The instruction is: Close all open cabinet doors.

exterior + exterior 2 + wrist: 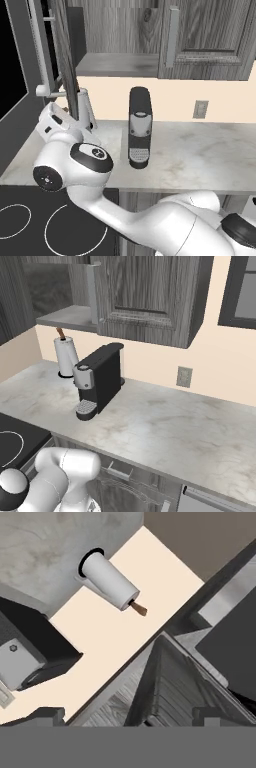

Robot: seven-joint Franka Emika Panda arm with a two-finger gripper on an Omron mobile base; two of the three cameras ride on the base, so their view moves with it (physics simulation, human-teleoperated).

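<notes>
Cabinet door (65,55) stands open, edge-on, long axis vertical.

The cabinet doors (212,35) are dark grey wood-grain with a matt finish and a smooth light grey bar handle (171,36), and the open shelf (117,65) below them is plain matt grey. The counter (165,426) is pale veined marble with a smooth, slightly glossy surface, the wall (210,373) behind it is flat matt cream, and the cooktop (30,220) is smooth black glass with thin white rings. The coffee machine (97,381) is smooth black plastic with silver-grey metallic trim, and the paper roll (66,356) is matt white on a brown wooden-looking post.
</notes>
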